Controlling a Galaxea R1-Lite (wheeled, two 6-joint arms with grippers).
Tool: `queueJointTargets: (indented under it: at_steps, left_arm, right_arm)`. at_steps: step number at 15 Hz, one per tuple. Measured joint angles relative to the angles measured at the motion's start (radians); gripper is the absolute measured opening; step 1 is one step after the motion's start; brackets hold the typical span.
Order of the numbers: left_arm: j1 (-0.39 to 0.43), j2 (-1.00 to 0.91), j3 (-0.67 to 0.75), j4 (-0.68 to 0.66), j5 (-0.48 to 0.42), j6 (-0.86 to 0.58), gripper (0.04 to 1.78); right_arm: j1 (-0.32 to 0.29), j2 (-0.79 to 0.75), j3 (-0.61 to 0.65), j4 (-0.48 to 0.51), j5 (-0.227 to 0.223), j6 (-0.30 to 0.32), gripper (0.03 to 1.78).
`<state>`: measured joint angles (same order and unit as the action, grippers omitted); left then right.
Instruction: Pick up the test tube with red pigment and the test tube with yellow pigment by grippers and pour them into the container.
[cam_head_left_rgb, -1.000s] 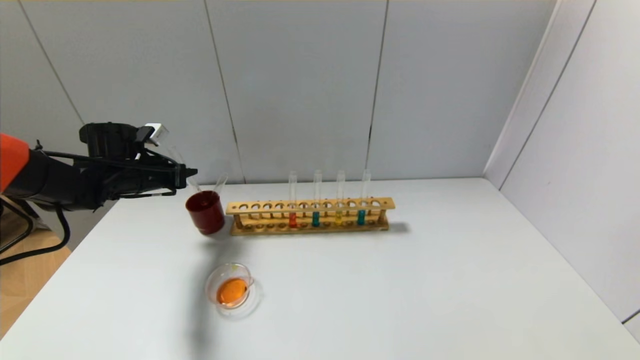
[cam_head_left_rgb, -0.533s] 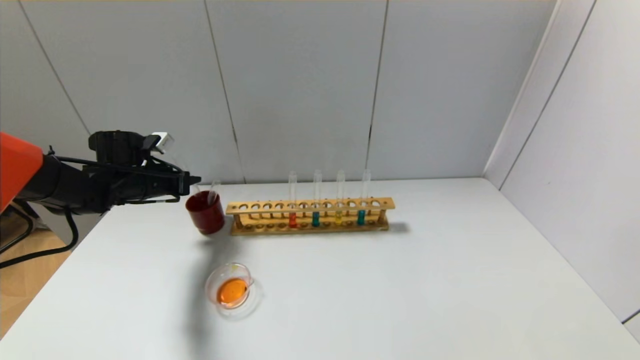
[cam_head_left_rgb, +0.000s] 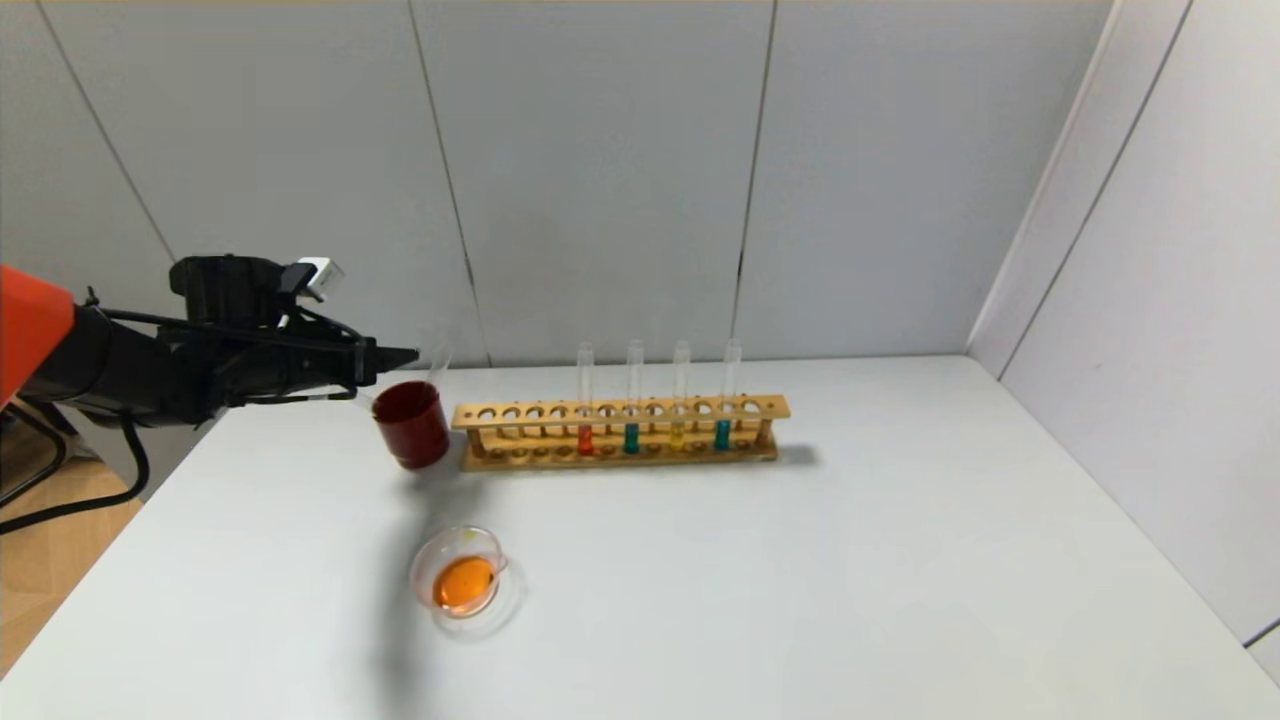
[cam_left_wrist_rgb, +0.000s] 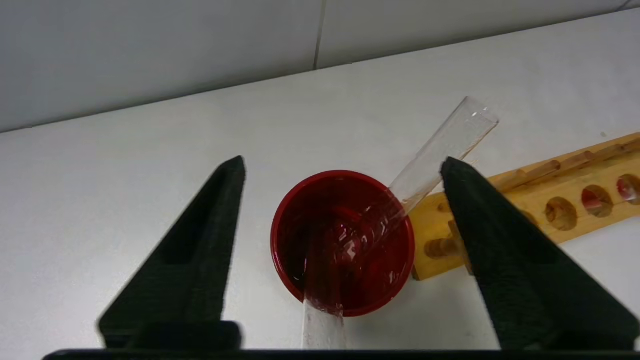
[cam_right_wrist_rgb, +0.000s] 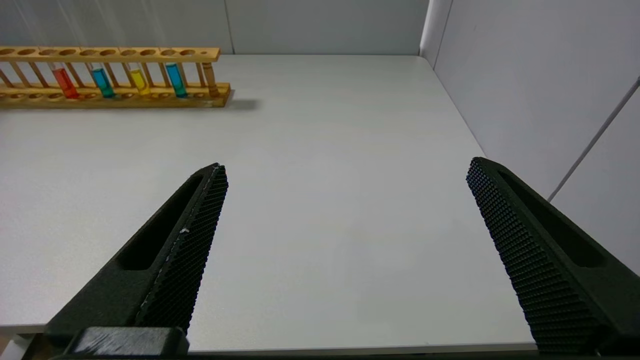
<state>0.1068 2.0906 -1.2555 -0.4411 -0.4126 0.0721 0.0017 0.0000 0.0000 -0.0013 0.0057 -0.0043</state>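
Since a second ago the left gripper (cam_head_left_rgb: 405, 356) has opened over the dark red cup (cam_head_left_rgb: 411, 424), and the clear tube it carried now lies dropped inside. Largest first: the white table (cam_head_left_rgb: 800, 560) spreads under everything; the wooden rack (cam_head_left_rgb: 620, 432) stands just beyond and to the gripper's right, touching or nearly touching the cup. The left gripper hangs directly above the cup with its fingers spread wide and nothing between them; two empty test tubes (cam_left_wrist_rgb: 440, 145) lean in the cup below, one against the rim on the rack side. The right gripper (cam_right_wrist_rgb: 345, 215) is parked well off to the right above bare table, fingers likewise spread and empty. The container (cam_head_left_rgb: 462, 582), nearer the robot than the left gripper and below it, holds an orange pool, so both pours look done and this step reads as discarding the spent tube. Next the arm likely needs to lift clear without catching the leaning glass. In the rack, the test tube with red pigment (cam_head_left_rgb: 585, 438) and the test tube with yellow pigment (cam_head_left_rgb: 678, 434) stand upright, each with a little colour at its bottom, teal tubes (cam_head_left_rgb: 632, 437) beside them.
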Motion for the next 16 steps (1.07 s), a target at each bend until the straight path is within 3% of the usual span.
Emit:
queueJointTargets:
  at_steps: [4,9,16]
  left_arm:
    - [-0.006,-0.147,0.040,0.030,0.015,0.002,1.74]
    - [-0.040,-0.519,0.181,0.166,0.189,0.057,1.75]
    - [-0.063,-1.217,0.536,0.243,0.416,0.076,1.75]
  right_arm:
    - [-0.001,0.000,0.000,0.000,0.000,0.000,1.75]
    - [0.000,0.000,0.000,0.000,0.000,0.000,1.75]
    - [0.000,0.000,0.000,0.000,0.000,0.000,1.75]
